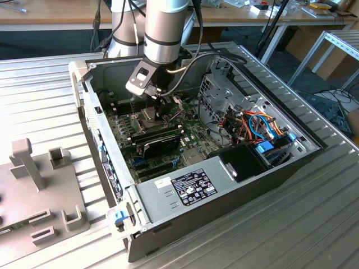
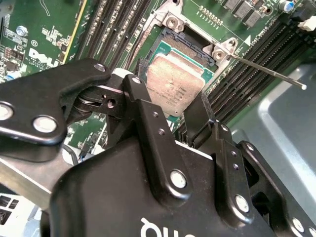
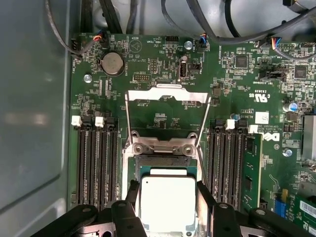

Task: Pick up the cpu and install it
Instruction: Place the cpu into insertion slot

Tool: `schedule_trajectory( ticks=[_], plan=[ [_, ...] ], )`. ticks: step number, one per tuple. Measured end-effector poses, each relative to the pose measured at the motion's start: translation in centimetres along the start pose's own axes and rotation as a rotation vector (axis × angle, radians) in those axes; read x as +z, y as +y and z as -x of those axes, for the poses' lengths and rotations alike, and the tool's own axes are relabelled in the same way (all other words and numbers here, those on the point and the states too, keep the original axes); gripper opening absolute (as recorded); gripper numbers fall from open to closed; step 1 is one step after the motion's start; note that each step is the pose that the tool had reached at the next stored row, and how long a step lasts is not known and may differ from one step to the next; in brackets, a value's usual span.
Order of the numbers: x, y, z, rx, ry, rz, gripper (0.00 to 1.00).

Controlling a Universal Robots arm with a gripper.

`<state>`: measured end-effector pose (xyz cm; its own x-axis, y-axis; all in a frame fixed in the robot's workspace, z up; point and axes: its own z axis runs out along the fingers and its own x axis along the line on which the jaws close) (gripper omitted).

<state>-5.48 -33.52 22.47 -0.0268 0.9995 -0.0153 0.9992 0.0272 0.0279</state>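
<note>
I had my end effector [image 3: 168, 191] down inside the open computer case [image 1: 106, 162], which sat on the ribbed worktop [image 1: 291, 235]. My two fingers [image 3: 204, 193] were pulled in narrow and pressed on two opposite edges of the cpu [image 3: 168, 205], so I was holding it. The other two edges of the chip were free.

In both wrist views the cpu hung over the socket [image 3: 165, 162] and covered most of it. A dark strip of the socket showed past one edge of the chip. I could not tell whether the chip touched the socket.

The metal frame [image 3: 165, 94] stood swung up and back, so the space above the socket was open. A thin lever [image 2: 266, 71] stuck out to one side, apart from my fingers. Rows of memory slots [image 3: 96, 163] ran along both sides of the socket, close to my fingers, so there was little room there.

In the exterior view, the black card [image 1: 160, 140] lay just beside my end effector. The case walls rose all round the motherboard [image 3: 148, 64].
</note>
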Motion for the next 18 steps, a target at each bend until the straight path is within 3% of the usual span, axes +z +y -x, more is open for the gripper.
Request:
schedule_trajectory(
  ticks=[11, 18],
  plan=[
    [1.07, -0.03, -0.02, 0.0, -0.0033, -0.0001, 0.55],
    [1.15, -0.03, -0.02, 0.0, -0.0035, -0.0002, 0.55]
  ],
)
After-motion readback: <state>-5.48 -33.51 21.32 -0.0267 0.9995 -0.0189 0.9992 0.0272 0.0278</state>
